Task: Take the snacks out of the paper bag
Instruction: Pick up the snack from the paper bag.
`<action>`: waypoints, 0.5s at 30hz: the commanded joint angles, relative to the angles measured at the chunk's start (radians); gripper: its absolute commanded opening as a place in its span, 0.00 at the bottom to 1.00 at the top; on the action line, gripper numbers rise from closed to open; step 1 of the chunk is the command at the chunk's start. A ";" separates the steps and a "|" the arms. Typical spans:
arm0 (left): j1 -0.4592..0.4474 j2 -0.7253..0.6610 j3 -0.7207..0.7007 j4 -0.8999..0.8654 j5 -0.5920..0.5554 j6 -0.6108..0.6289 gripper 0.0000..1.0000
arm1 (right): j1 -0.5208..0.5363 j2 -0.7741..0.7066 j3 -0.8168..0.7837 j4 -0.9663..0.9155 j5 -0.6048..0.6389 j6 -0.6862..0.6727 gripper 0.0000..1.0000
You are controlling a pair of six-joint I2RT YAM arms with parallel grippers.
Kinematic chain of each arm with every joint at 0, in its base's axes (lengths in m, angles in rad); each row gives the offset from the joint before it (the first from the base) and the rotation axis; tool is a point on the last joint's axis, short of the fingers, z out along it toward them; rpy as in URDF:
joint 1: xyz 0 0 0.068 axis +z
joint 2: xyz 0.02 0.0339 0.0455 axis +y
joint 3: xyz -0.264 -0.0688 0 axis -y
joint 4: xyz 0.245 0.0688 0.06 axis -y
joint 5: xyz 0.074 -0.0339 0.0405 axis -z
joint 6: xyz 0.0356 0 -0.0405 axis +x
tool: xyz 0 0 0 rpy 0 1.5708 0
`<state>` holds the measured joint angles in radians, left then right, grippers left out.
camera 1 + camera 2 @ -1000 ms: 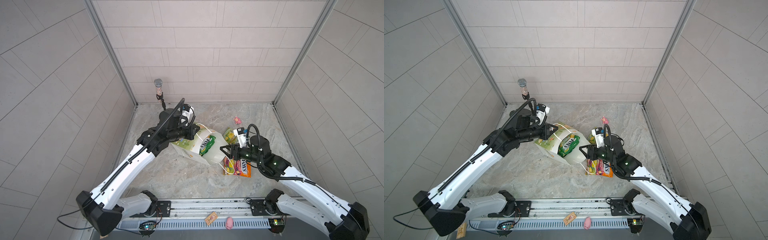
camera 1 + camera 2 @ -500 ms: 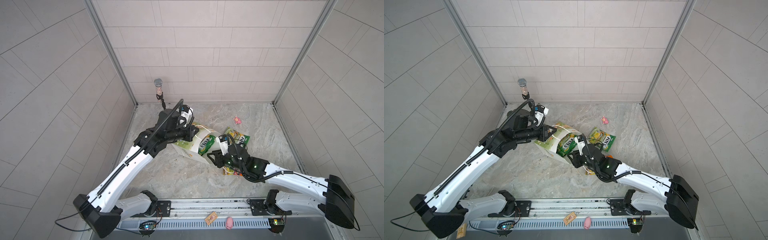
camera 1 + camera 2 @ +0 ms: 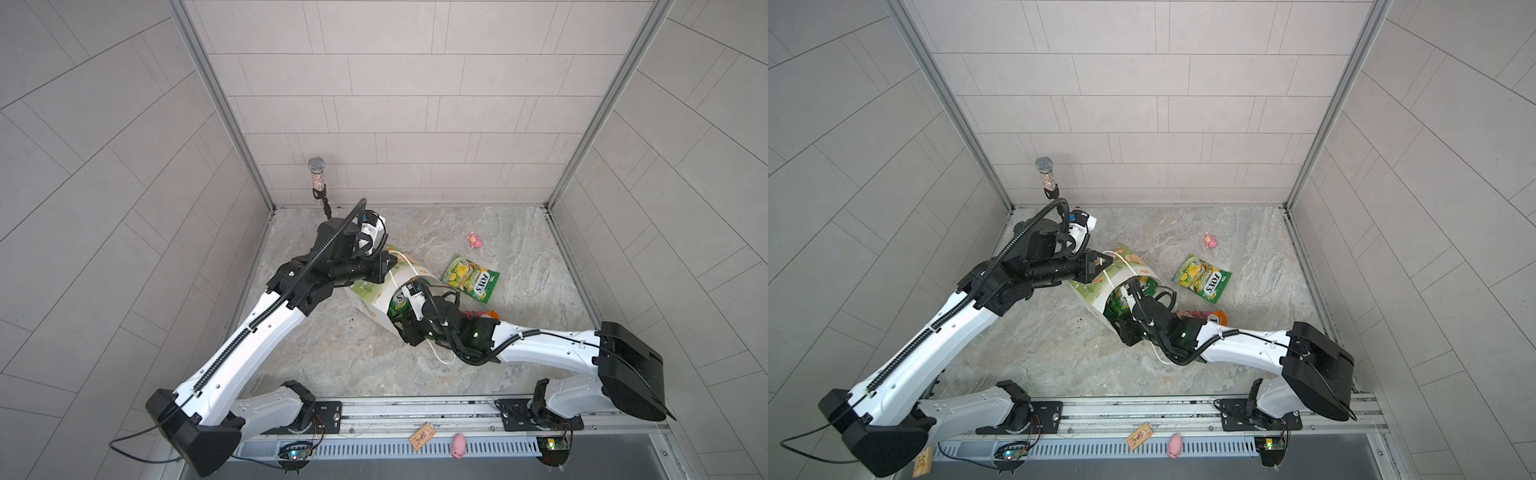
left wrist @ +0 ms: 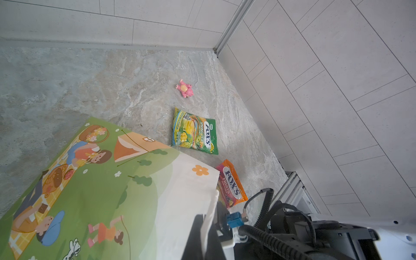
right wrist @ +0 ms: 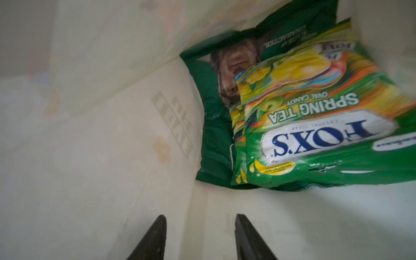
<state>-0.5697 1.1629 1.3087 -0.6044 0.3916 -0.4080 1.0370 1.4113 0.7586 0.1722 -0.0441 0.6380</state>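
Clock read in a top view, 12 = back wall. Paper bag (image 3: 371,306) lies on its side at floor centre, mouth toward 4 o'clock. Inside, per right wrist view: top FOX'S packet (image 5: 315,126) over second green packet (image 5: 237,144), both over dark green crisp bag (image 5: 211,139). Right gripper (image 5: 199,217) is inside the mouth, jaws part-way apart, nothing between them, short of the packets. Left gripper (image 3: 386,266) at bag's 11 o'clock, clamped on the bag rim. On the floor: loose FOX'S packet (image 3: 471,277) at 3 o'clock of bag; FRUITS packet (image 4: 230,183) at 4, just beside the mouth. Pink pig (image 3: 474,240) at 2
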 commanded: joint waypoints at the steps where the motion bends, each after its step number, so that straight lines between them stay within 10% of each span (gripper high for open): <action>1: 0.001 -0.014 0.021 -0.008 -0.008 0.004 0.00 | 0.005 0.007 -0.011 0.044 0.004 0.018 0.57; 15: 0.000 -0.006 0.015 -0.012 -0.005 0.010 0.00 | -0.020 -0.019 -0.065 0.101 0.274 0.326 0.41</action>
<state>-0.5697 1.1629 1.3087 -0.6132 0.3923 -0.4072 1.0256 1.4002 0.6872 0.2539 0.1452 0.8341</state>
